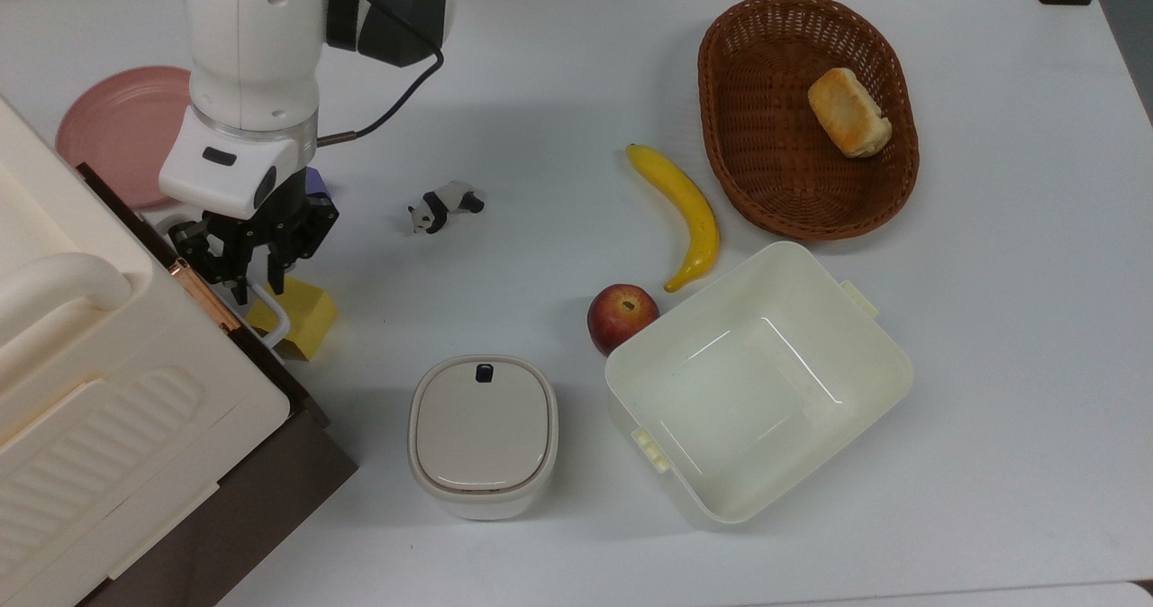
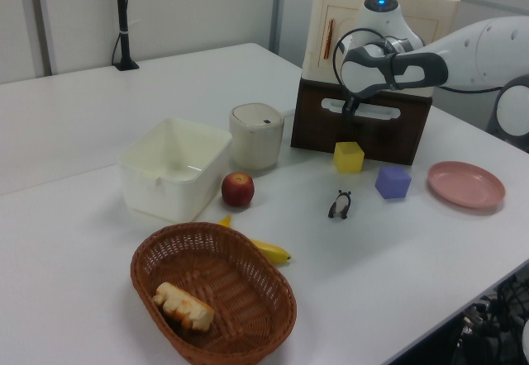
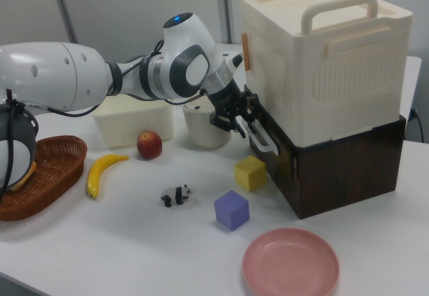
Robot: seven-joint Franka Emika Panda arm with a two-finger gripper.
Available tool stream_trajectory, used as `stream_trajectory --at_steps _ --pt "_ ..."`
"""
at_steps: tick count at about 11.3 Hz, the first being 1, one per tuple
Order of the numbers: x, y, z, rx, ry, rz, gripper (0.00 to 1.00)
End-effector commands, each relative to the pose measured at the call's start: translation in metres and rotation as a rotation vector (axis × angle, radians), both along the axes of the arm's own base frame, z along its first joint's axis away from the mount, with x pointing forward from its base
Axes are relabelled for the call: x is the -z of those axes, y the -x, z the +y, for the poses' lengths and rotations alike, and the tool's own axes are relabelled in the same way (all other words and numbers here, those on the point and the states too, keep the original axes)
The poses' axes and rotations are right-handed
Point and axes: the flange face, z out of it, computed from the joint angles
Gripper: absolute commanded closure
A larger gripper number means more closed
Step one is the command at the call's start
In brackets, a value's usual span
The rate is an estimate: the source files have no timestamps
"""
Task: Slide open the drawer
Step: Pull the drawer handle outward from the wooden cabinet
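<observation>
The pincer was closing around the handle of the drawer; the bar could be lost if pulled off-axis.

I'm seeing no readable text, labels, brands, numbers or signs anywhere in these views.
</observation>
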Motion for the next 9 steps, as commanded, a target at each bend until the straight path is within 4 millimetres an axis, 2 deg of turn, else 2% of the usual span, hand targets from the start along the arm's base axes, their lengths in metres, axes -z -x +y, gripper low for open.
stream_trajectory --at_steps 1,9 --pt "0.003 -0.003 0.003 0.003 -0.01 -0.018 0.77" --pt "-0.004 -0.002 0.014 -0.01 -0.019 -0.026 0.82"
